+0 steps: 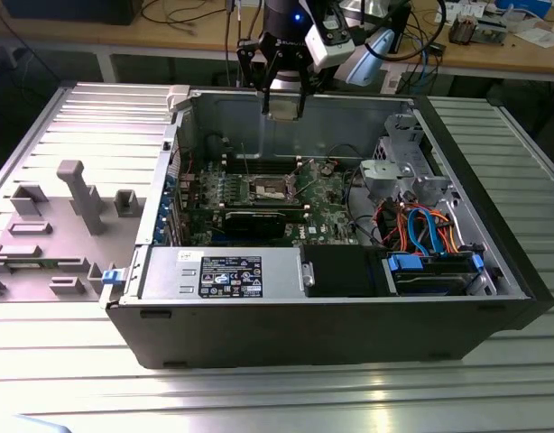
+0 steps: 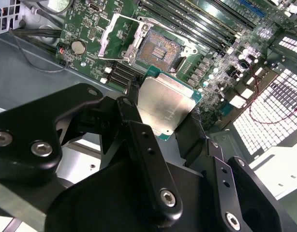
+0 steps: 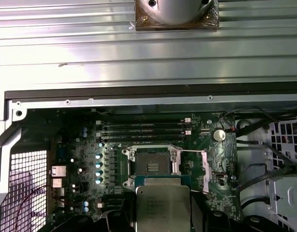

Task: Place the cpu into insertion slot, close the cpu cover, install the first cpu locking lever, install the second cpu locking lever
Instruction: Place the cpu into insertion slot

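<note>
My gripper point(image 1: 284, 101) hangs above the open computer case, shut on the cpu. The cpu point(image 2: 168, 99) is a flat square chip with a silvery top and a green edge, clamped between the black fingers point(image 2: 134, 104). In both wrist views it sits above the board, short of the insertion slot. The insertion slot point(image 2: 160, 50) is a square socket with a dark, gold-tinged contact field, and it lies bare. The cpu cover point(image 2: 118, 36) stands flipped open beside it. The first wrist view shows the cpu point(image 3: 162, 205), the gripper point(image 3: 162, 220), the insertion slot point(image 3: 151, 166) and the cpu cover point(image 3: 191, 169).
Long black memory slots point(image 3: 143, 130) run beside the socket, and a coin battery point(image 3: 218, 134) lies close by. A grey drive cage point(image 1: 403, 171), coloured cables point(image 1: 426, 230), a graphics card point(image 1: 259, 219) and the power supply point(image 1: 223, 271) crowd the case. A grey fixture point(image 1: 78, 194) stands outside, on the exterior view's left.
</note>
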Tool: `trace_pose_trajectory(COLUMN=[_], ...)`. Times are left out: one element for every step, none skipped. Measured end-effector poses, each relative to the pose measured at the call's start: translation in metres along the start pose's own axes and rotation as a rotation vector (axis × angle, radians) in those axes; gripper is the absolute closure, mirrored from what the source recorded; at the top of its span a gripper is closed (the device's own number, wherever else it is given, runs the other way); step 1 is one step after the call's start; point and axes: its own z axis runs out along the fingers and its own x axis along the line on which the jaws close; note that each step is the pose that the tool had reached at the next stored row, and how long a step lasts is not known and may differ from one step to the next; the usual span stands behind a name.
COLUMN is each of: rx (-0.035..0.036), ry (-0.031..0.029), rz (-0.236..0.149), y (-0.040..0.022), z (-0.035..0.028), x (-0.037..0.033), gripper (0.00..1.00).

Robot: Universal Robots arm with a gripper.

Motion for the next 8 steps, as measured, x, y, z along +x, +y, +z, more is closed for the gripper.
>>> trace_pose_trajectory(rx=[0.0, 0.0001, 0.0, 0.0001, 0.0, 0.0, 0.0001, 0.0001], ry=[0.0, 0.0, 0.0, 0.0, 0.0, 0.0, 0.0, 0.0], rz=[0.0, 0.0, 0.0, 0.0, 0.0, 0.0, 0.0, 0.0], y=[0.0, 0.0, 0.0, -0.0001, -0.0001, -0.0001, -0.0001, -0.0001], z=[0.0001, 0.0002, 0.0006, 0.0008, 0.0009, 0.0011, 0.0012, 0.0015], x=[0.0, 0.0, 0.0, 0.0, 0.0001, 0.0001, 0.0001, 0.0001], gripper=[0.45, 0.45, 0.45, 0.45, 0.45, 0.45, 0.45, 0.45])
